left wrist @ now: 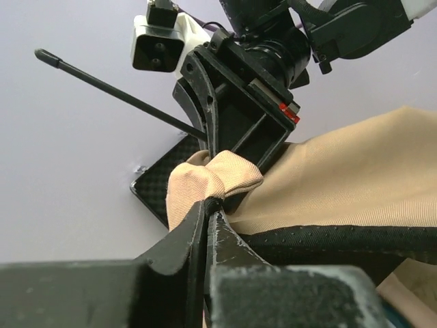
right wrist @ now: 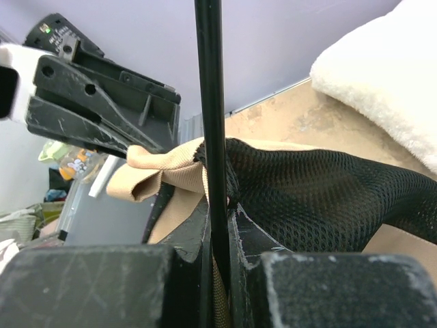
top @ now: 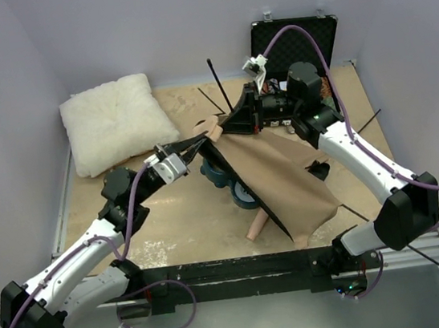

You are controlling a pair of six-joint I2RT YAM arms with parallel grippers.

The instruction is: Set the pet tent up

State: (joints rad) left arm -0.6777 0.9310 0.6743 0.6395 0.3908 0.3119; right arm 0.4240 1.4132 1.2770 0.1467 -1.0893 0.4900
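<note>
Left gripper (top: 204,139) opposite right gripper (top: 230,123) (both clamped) on pet tent (top: 286,179)

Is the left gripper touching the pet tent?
Touching: the left wrist view shows the left gripper pinching a tan fold of the pet tent.

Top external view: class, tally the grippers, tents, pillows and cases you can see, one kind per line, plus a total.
grippers: 2 (left gripper, right gripper)
pet tent: 1
pillow: 1
case: 1
total: 5
</note>
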